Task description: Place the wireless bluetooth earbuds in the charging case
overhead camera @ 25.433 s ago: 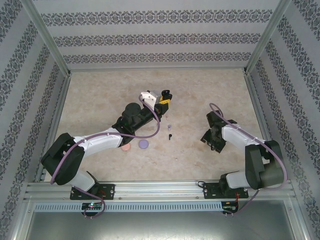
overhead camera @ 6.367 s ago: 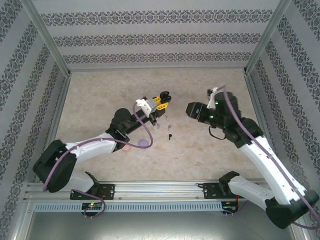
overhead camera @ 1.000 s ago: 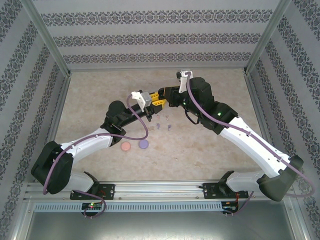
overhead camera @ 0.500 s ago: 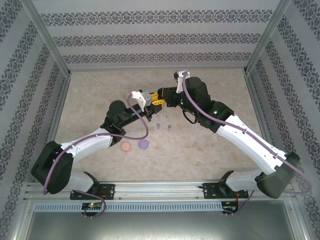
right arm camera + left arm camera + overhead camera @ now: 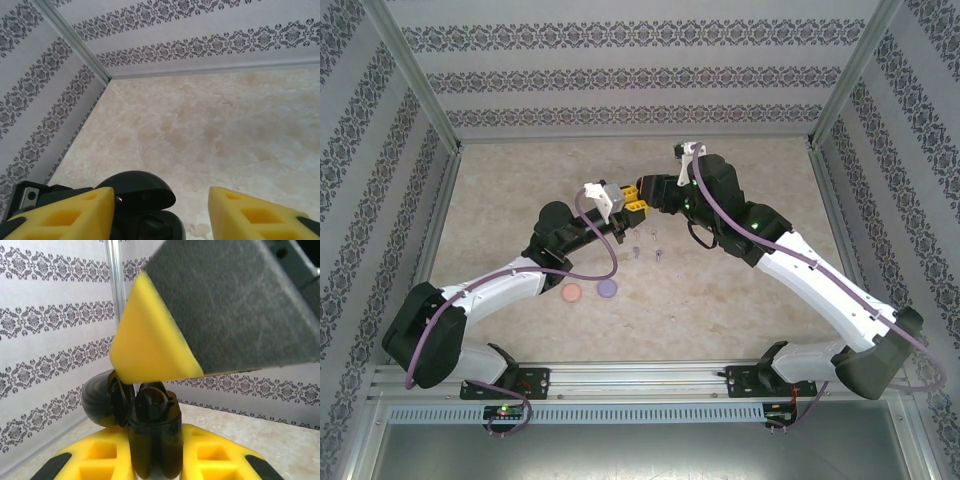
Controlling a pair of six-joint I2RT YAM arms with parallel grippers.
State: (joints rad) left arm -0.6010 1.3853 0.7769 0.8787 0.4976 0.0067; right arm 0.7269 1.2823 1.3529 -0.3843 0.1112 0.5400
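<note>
**A:** Walls first: white panel walls (image 5: 620,80), banded with dark grey damask motifs.
**B:** Below them, a beige marbled stone-look tabletop (image 5: 740,300), blotched with tan.
**A:** There's the glossy black rounded plastic charging case (image 5: 155,410)!
**B:** Left gripper (image 5: 155,440): bright yellow, black patches. Right gripper (image 5: 160,195): yellow too, grey behind.
**A:** A pale pink round disc (image 5: 572,293), a purple round disc (image 5: 608,287), white-and-black arms (image 5: 505,287).

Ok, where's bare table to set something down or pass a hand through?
Crowded mid-table: left hand and right hand meet at the black case, earbuds just nearer, then pink disc and purple disc. Free table: the far strip along the back wall, the left side beyond the left arm, and the near-middle patch between purple disc and right arm.
</note>
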